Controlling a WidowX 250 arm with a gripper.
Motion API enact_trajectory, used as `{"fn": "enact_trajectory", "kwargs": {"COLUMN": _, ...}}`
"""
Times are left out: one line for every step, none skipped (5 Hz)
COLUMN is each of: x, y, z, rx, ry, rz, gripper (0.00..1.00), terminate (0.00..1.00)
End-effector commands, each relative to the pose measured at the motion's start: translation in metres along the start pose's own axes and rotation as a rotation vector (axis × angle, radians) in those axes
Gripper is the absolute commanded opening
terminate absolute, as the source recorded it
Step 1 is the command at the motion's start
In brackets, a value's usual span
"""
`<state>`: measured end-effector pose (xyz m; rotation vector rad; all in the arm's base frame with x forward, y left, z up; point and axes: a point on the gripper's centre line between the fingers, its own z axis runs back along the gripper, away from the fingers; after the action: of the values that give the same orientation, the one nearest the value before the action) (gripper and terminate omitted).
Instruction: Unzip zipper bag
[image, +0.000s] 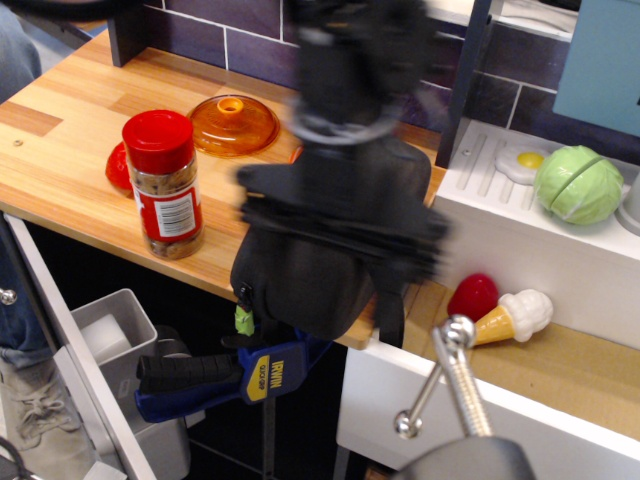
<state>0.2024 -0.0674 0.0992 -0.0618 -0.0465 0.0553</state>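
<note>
The zipper bag (300, 300) is a black rounded case leaning over the front edge of the wooden counter (70, 150). Its green zipper pull (244, 320) hangs at its lower left corner and its strap (388, 305) hangs on the right. My gripper (335, 270) is a dark motion-blurred mass right in front of and over the bag, hiding its upper half, label and clip. Its jaws look spread wide and hold nothing.
A red-lidded spice jar (165, 185) stands left of the bag, an orange lid (233, 122) behind it. A blue clamp (240, 375) sits under the bag. At right are a toy cabbage (578, 185), fried egg (527, 158) and ice cream (515, 315). A metal handle (447, 370) stands in front.
</note>
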Motion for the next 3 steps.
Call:
{"fn": "enact_trajectory", "kwargs": {"x": -0.002, "y": 0.037, "z": -0.012, "rx": 0.065, "ry": -0.069, "rz": -0.088, "gripper": 1.00, "terminate": 0.00}}
{"fn": "enact_trajectory", "kwargs": {"x": 0.003, "y": 0.051, "z": -0.028, "rx": 0.099, "ry": -0.072, "rz": -0.090, "gripper": 1.00, "terminate": 0.00}}
{"fn": "enact_trajectory", "kwargs": {"x": 0.006, "y": 0.054, "z": -0.041, "rx": 0.117, "ry": -0.083, "rz": -0.099, "gripper": 1.00, "terminate": 0.00}}
